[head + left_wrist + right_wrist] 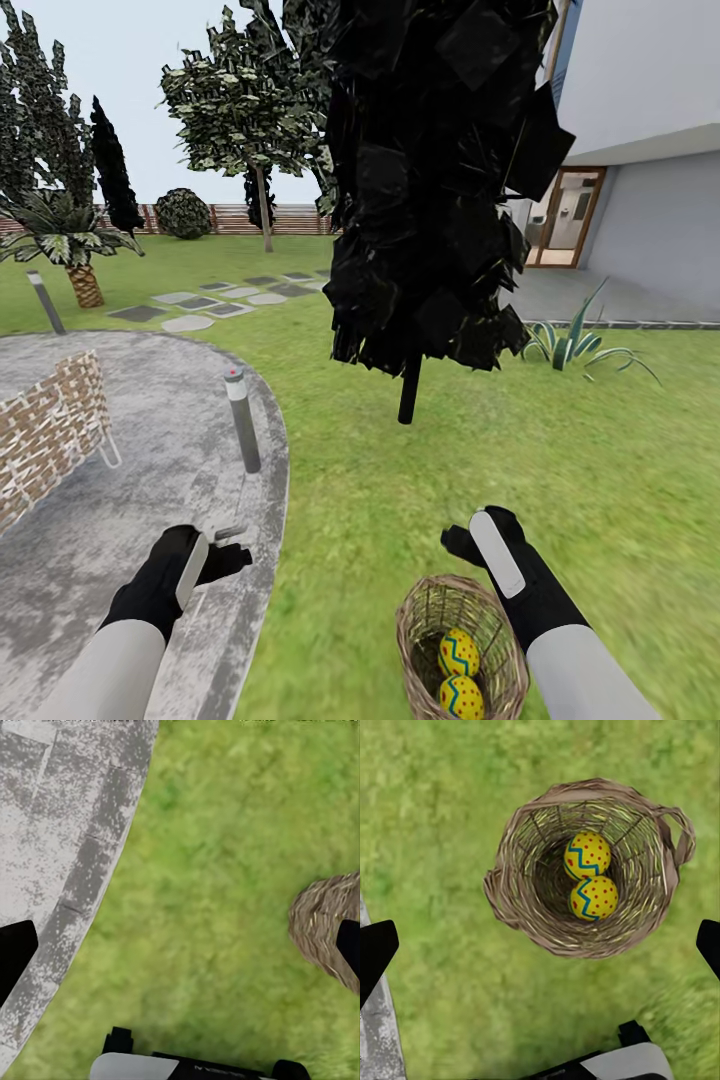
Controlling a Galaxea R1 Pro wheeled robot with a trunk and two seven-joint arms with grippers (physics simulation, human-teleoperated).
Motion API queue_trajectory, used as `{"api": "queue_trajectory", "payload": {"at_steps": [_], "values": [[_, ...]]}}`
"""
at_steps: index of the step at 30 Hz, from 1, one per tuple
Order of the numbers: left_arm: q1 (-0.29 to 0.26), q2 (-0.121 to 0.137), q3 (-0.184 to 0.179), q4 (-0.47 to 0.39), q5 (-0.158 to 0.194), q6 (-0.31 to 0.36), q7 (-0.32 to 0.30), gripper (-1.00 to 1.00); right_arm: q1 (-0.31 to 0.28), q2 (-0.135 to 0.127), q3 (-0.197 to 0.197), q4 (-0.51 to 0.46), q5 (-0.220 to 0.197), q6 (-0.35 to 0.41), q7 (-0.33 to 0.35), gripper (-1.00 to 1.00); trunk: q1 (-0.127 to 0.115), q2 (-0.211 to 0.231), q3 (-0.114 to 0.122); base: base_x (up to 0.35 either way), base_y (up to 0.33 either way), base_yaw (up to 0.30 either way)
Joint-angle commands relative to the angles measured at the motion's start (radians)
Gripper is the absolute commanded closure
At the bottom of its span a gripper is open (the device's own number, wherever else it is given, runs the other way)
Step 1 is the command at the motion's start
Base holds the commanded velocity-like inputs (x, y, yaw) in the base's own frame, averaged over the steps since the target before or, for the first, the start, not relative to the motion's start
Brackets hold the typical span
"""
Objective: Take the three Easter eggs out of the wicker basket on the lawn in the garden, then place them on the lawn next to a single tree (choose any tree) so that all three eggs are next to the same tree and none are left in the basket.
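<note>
Black-fingered, your right gripper [540, 945] hangs spread wide and empty above the round tan woven wicker basket [521, 911], poised to reach in. Two yellow Easter eggs [587, 855] with blue zigzags lie inside, touching. Your left gripper [222, 548] idles, also parted.

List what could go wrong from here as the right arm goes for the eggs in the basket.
1. The two visible eggs lie touching deep in the wicker basket; closing on one may nudge the other or snag the weave.
2. The right gripper, open above it, could tip the basket by catching the rim or loop handle.
3. The nearest tree has black foliage; the pale-trunked tree stands much farther off, a long carry.
</note>
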State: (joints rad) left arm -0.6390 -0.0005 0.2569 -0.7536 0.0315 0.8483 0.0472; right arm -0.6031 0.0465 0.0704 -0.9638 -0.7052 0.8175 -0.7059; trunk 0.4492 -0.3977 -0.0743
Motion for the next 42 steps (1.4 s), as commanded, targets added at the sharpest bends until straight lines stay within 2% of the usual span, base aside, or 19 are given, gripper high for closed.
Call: {"api": "queue_trajectory", "payload": {"at_steps": [1, 8, 22, 36, 42], "values": [[-0.001, -0.001, 0.001, -0.001, 0.004, 0.005, 0.004, -1.0, -0.001, 0.0, 0.002, -0.001, -0.01, -0.004, -0.01, -1.0, 0.001, -0.002, -0.002, 0.113, -0.01, 0.0], [-0.001, 0.0, 0.001, -0.001, 0.004, 0.005, 0.005, -1.0, -0.001, -0.001, 0.0, 0.009, -0.011, -0.012, -0.01, -1.0, 0.001, -0.002, -0.002, 0.141, -0.085, 0.0], [-0.001, -0.001, 0.002, -0.008, 0.004, 0.014, 0.004, -1.0, -0.006, 0.001, 0.0, 0.068, -0.011, -0.012, -0.01, -1.0, 0.001, -0.002, -0.002, 0.008, -0.006, 0.0], [-0.001, -0.003, 0.002, -0.01, 0.013, 0.015, 0.001, -1.0, -0.006, -0.001, 0.001, 0.105, -0.01, -0.017, -0.008, -1.0, 0.054, -0.1, -0.046, 0.0, 0.0, 0.0], [-0.001, -0.002, 0.003, -0.01, 0.013, 0.014, 0.0, -1.0, -0.01, -0.009, 0.001, 0.154, -0.009, -0.123, 0.002, -1.0, 0.077, -0.142, -0.065, 0.0, 0.0, 0.0]]}}
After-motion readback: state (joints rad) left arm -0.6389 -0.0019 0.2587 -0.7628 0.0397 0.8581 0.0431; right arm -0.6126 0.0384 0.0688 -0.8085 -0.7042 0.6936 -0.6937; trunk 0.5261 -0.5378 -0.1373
